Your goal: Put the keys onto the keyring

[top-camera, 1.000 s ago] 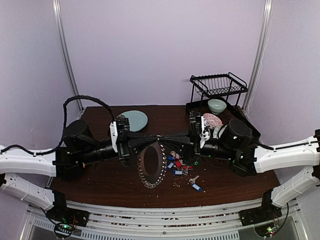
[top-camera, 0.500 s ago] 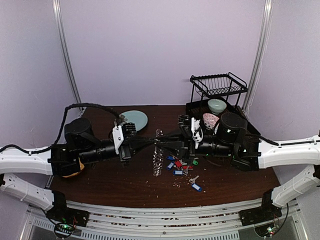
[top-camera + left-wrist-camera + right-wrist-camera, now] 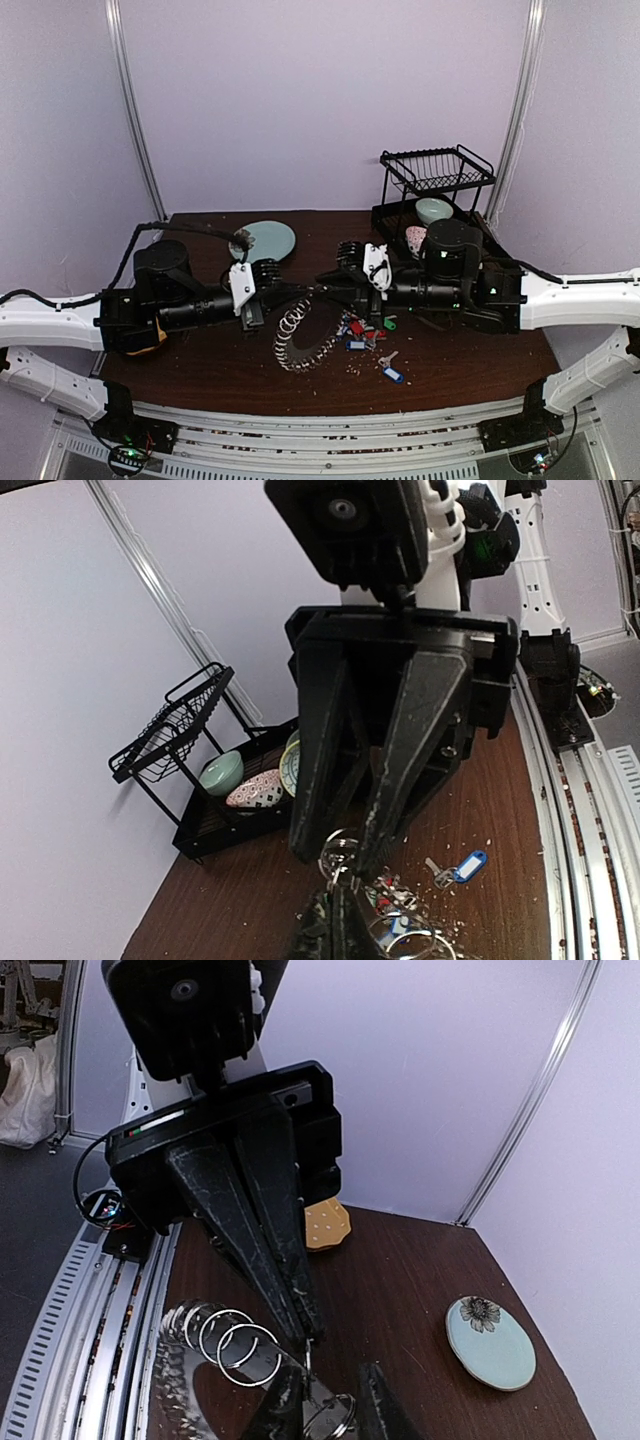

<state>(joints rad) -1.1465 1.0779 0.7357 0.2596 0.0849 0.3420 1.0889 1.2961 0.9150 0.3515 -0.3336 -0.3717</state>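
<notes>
Sagging lower, the keyring (image 3: 301, 349) now hangs pinched in the left hand (image 3: 298, 292); the right hand (image 3: 325, 283) has spread.

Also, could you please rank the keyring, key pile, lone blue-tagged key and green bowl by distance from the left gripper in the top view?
1. keyring: hanging at the left gripper tips.
2. key pile: just right of it.
3. lone blue-tagged key: farther right, towards the front edge.
4. green bowl: back right, in the rack.
</notes>
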